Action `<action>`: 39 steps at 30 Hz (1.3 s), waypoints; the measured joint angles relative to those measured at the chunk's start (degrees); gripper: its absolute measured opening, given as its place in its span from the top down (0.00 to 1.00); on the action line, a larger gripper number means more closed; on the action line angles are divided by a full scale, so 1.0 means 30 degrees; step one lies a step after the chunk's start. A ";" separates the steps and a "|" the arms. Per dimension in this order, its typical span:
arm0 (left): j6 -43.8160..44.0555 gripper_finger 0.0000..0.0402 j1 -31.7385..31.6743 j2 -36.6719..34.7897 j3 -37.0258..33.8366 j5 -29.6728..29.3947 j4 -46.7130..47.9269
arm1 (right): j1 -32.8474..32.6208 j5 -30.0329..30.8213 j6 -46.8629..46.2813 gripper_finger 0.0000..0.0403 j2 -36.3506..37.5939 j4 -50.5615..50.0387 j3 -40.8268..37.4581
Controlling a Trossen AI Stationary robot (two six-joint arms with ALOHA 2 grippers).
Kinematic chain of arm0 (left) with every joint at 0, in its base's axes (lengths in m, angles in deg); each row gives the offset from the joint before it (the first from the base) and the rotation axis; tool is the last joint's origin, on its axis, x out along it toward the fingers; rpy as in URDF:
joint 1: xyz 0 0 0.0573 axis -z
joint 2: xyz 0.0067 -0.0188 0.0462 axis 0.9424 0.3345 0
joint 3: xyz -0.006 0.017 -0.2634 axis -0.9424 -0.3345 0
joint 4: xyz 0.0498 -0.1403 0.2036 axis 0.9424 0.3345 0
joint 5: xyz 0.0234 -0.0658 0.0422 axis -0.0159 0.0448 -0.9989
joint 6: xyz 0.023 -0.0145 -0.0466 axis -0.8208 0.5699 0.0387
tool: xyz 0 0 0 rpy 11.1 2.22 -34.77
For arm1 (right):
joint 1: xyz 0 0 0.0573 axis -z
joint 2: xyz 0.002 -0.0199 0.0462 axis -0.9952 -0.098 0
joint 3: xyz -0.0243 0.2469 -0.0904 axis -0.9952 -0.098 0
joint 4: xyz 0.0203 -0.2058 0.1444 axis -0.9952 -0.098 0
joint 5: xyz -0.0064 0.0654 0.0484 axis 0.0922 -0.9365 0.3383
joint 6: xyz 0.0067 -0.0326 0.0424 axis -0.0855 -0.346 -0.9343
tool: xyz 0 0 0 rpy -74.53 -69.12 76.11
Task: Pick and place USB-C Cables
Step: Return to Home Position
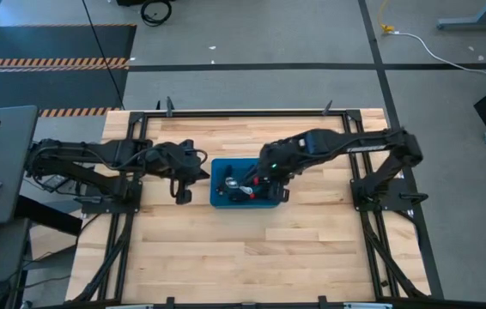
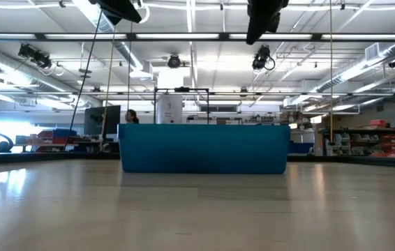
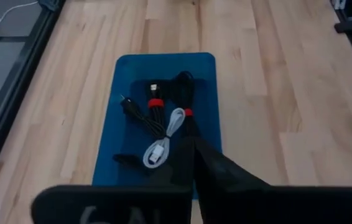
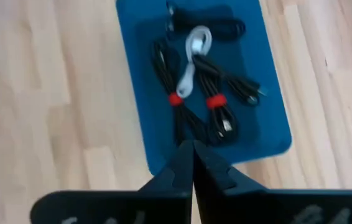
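Observation:
The blue bin (image 1: 220, 202) sits in the middle of the table. Several small coiled USB-C cables (image 1: 245, 185) lie inside on its floor. They are black bundles (image 3: 155, 118), two of them with red ties (image 4: 175, 99), and one white cable (image 3: 163, 140). My left gripper (image 1: 183, 190) hangs shut just left of the bin, its fingertips (image 3: 191, 155) over the bin's near rim in the left wrist view. My right gripper (image 1: 270, 178) is shut above the bin's right part (image 4: 192, 149). In the low view both arms stand high above the bin (image 2: 204, 148).
Bare wooden table top (image 1: 252, 249) lies on all sides of the bin. Black frame rails (image 1: 226, 112) run along the table's edges. Both arm bases stand at the table's left and right sides. Beyond the table is an open workshop floor.

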 joint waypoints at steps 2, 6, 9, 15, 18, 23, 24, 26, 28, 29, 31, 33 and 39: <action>-0.0023 0.98 -0.0095 0.0000 0.0000 -0.0025 -0.0030 | 0.0225 -0.0405 -0.0130 0.98 0.1070 0.1155 -0.1199; -0.0282 0.99 -0.0344 -0.0344 -0.0721 -0.0029 -0.0801 | 0.0480 -0.0674 -0.0359 0.99 0.3105 0.2393 -0.3965; -0.0296 0.99 -0.0721 -0.1496 -0.2882 0.0244 -0.3157 | 0.0496 -0.0669 -0.0820 0.99 0.4985 0.4066 -0.6347; 0.0218 1.00 -0.1890 -0.4786 -0.7674 0.2079 -0.8113 | 0.0464 -0.1202 -0.1396 1.00 0.8688 0.8719 -1.1064; 0.0227 1.00 -0.2047 -0.6539 -0.9456 0.2196 -0.9649 | 0.0460 -0.1147 -0.1378 1.00 1.0207 1.0284 -1.3071; 0.0246 1.00 -0.2056 -0.9853 -1.1844 0.2169 -1.1053 | 0.0460 -0.1093 -0.1376 1.00 1.3002 1.3382 -1.6553; 0.0361 1.00 -0.2049 -1.0559 -1.2383 0.2149 -1.1396 | 0.0460 -0.1097 -0.1435 1.00 1.3607 1.3835 -1.7310; 0.0756 1.00 -0.2048 -1.2020 -1.3344 0.2142 -1.1959 | 0.0460 -0.1104 -0.1738 1.00 1.4780 1.4912 -1.8653; 0.1083 1.00 -0.2008 -1.3185 -1.4188 0.2120 -1.2274 | 0.0460 -0.1110 -0.1899 1.00 1.5965 1.6236 -1.9959; 0.1221 1.00 -0.1995 -1.3761 -1.4496 0.2110 -1.2411 | 0.0453 -0.1111 -0.1917 1.00 1.6518 1.6862 -2.0546; 0.1223 1.00 -0.1932 -1.4669 -1.5076 0.2105 -1.2443 | 0.0438 -0.1111 -0.1868 1.00 1.7511 1.7995 -2.1710; 0.1211 1.00 -0.1782 -1.5487 -1.5574 0.2109 -1.2622 | 0.0445 -0.1107 -0.1777 1.00 1.8479 1.9206 -2.2854; 0.1092 1.00 -0.1662 -1.7670 -1.7073 0.1649 -1.3027 | 0.0440 -0.0325 -0.2058 1.00 2.0727 2.1185 -2.5729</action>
